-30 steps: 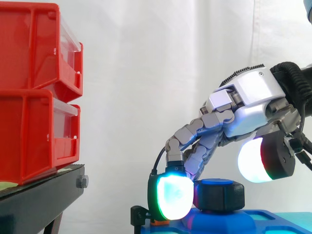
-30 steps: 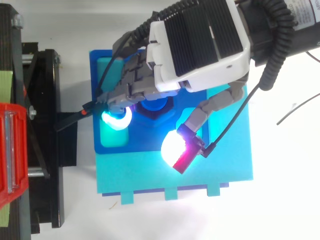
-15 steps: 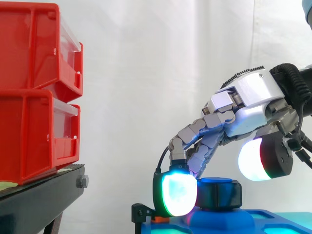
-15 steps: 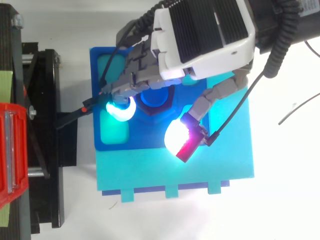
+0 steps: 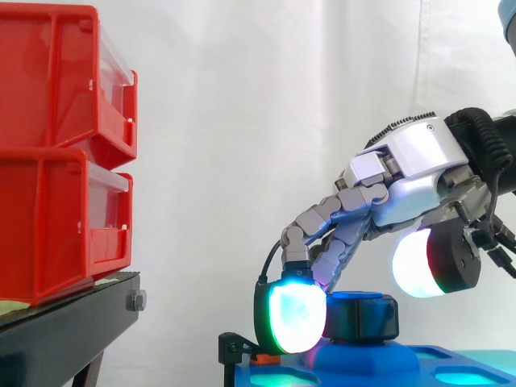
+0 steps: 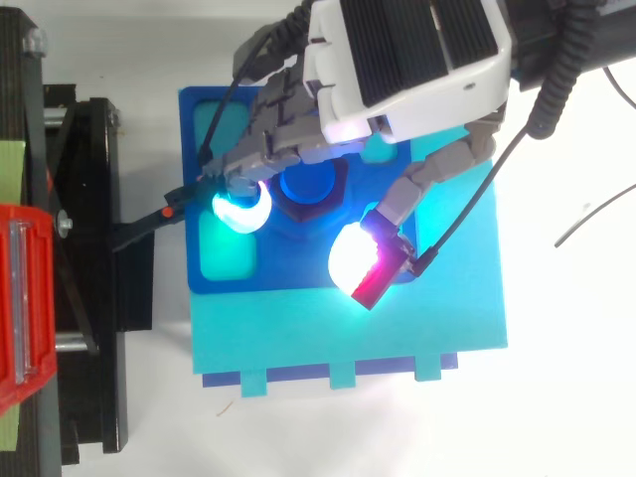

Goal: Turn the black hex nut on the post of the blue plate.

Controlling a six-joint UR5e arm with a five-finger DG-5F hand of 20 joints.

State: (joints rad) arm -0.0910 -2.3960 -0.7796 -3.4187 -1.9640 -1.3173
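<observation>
The black hex nut (image 5: 360, 317) sits on the blue post (image 6: 308, 186) of the dark blue plate (image 6: 288, 278). My hand (image 5: 419, 169) arches over it from the right. Its bent fingers reach down on the nut's left side, and one glowing cyan fingertip (image 5: 290, 318) rests against the nut's left face. In the top view that same fingertip (image 6: 241, 211) lies beside the nut's (image 6: 296, 212) rim. The thumb pad (image 5: 413, 264), white and red, hangs above and to the right of the nut, apart from it. Nothing is pinched.
The blue plate lies on a cyan base (image 6: 348, 338). Stacked red bins (image 5: 56, 153) stand on the black stand (image 5: 72, 330) to the left. A black bracket with an orange tip (image 6: 149, 224) reaches from the stand to the plate's left edge.
The hand has shifted toward the plate's far edge. The glowing fingertip stayed beside the nut's left face. The thumb pad stayed raised.
</observation>
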